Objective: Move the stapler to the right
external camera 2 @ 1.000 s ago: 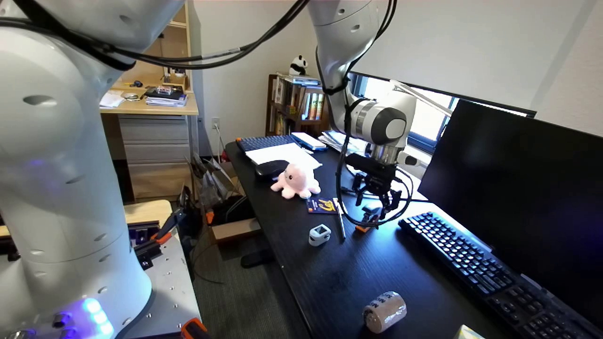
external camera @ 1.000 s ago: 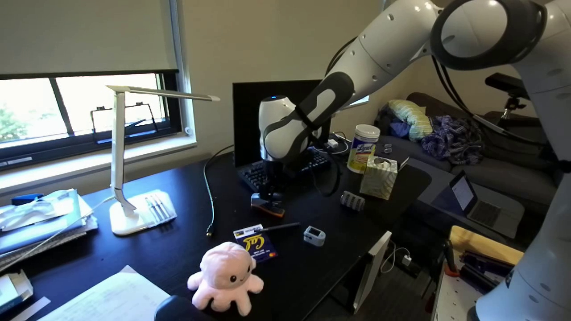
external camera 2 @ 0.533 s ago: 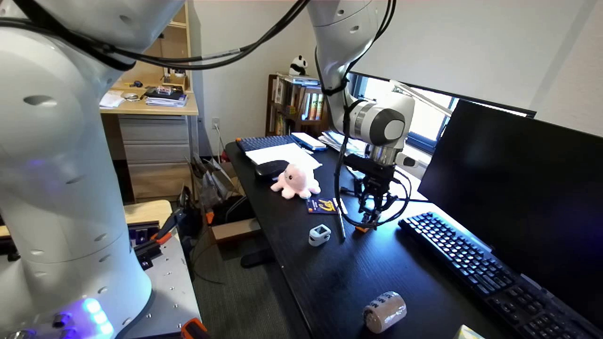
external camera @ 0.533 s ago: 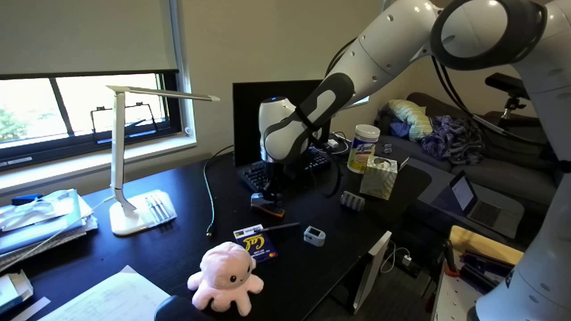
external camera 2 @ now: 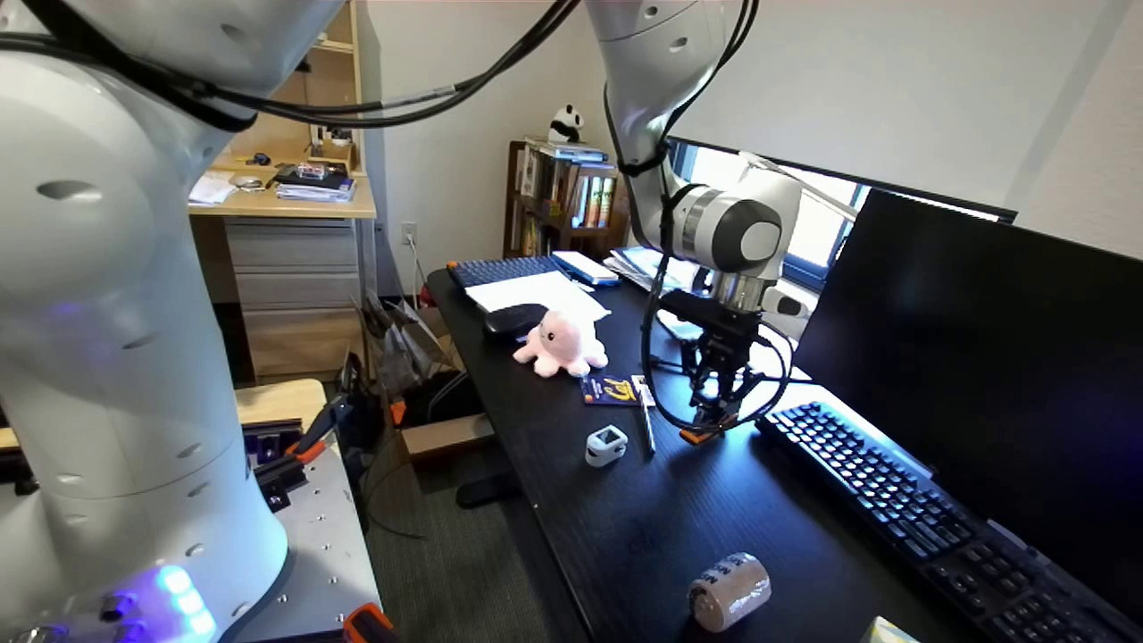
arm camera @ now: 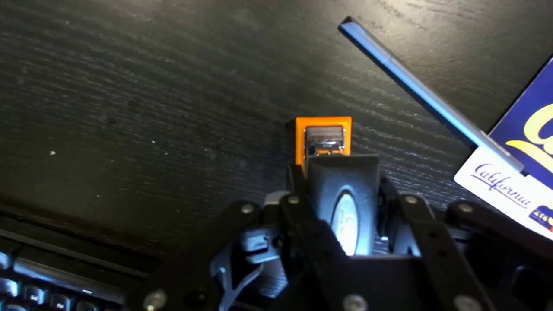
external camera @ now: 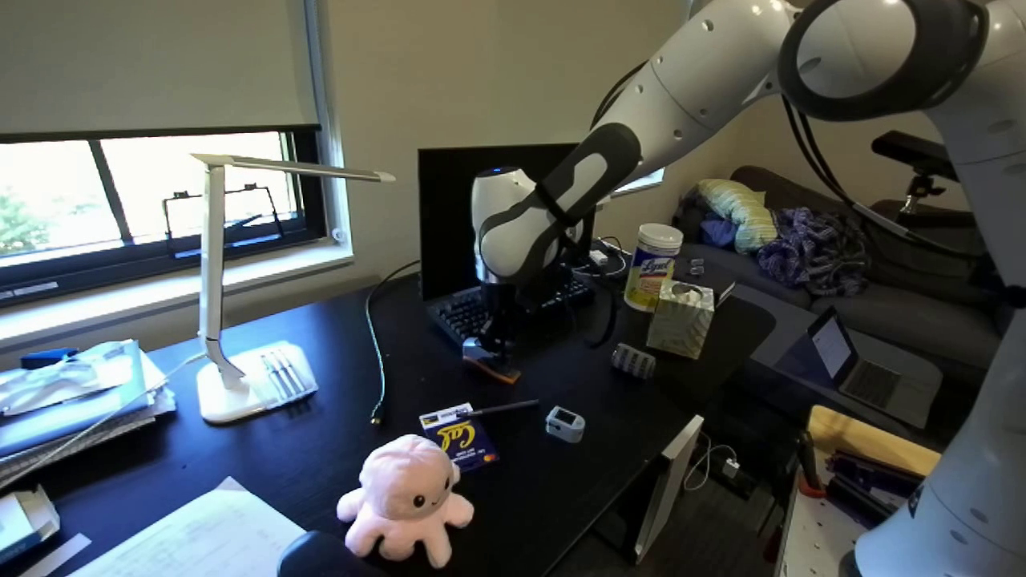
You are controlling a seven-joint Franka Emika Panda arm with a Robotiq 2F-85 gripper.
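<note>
- Wrist view: the gripper [arm camera: 340,185] pinches the stapler [arm camera: 345,172], its fingers [arm camera: 298,185] on either side of the black body and the stapler's orange base showing past the tips.
- A second ago those fingers stood apart at the stapler; half a second ago they had already drawn in.
- Since then, stapler and gripper have shifted slightly rightward in both exterior views, nearer the black keyboard [external camera 2: 893,513]. Whether the stapler's base touches the desk [external camera 2: 616,527], I cannot tell.
- In an exterior view, the stapler is between the pen [external camera 2: 646,420] and the keyboard, apart from the pen.
- The pen, one end over the blue Cal card [external camera: 465,445], lies where it did.
- Likewise unmoved: the fingertip pulse oximeter [external camera: 565,425] near the pen, and the pink octopus plush [external camera: 409,497] near the card.
- Farther out, the Lysol wipes canister [external camera: 653,268] by the tissue box [external camera: 681,322] has stayed put.
</note>
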